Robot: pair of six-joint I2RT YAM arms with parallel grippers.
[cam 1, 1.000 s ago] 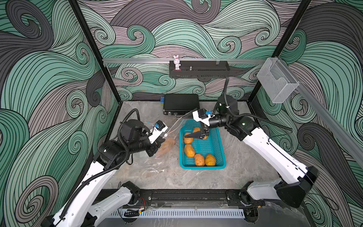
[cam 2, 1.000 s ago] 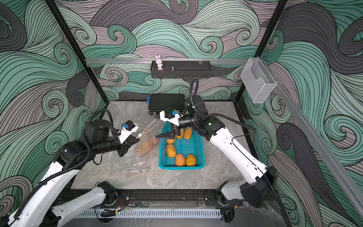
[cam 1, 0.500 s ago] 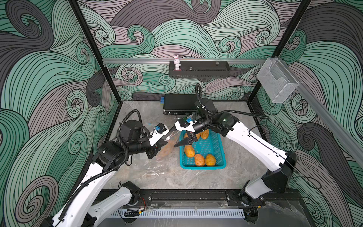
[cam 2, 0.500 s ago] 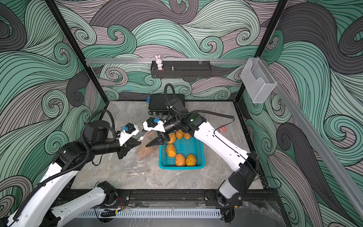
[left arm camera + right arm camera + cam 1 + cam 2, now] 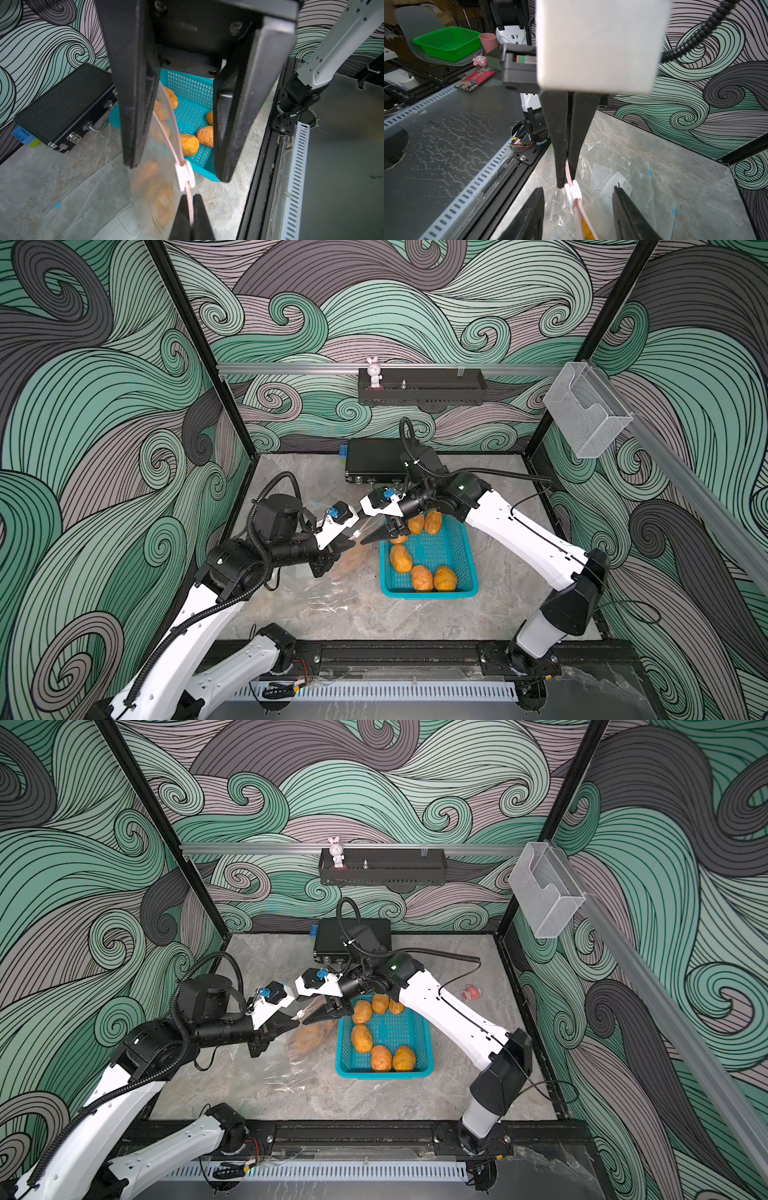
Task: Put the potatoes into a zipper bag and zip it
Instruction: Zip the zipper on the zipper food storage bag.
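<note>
A clear zipper bag (image 5: 349, 568) (image 5: 307, 1040) with several orange potatoes inside hangs left of the basket. My left gripper (image 5: 190, 197) (image 5: 355, 536) is shut on the bag's pink zip strip just beyond the white slider (image 5: 185, 176) (image 5: 574, 192). My right gripper (image 5: 578, 188) (image 5: 309, 1020) faces it tip to tip. It is open, one finger on each side of the slider, and neither touches it. More potatoes (image 5: 401, 558) (image 5: 361, 1038) lie in the teal basket (image 5: 428, 593) (image 5: 382, 1074).
A black case (image 5: 374, 460) (image 5: 353, 934) stands at the back wall. Flat clear plastic (image 5: 320, 597) lies on the table under the left arm. A small red thing (image 5: 471, 992) lies right of the right arm. The black front rail (image 5: 395, 655) borders the table.
My right gripper has swung left from over the basket to the bag's zip end, and its jaws have narrowed around the slider. My left gripper has kept its hold.
</note>
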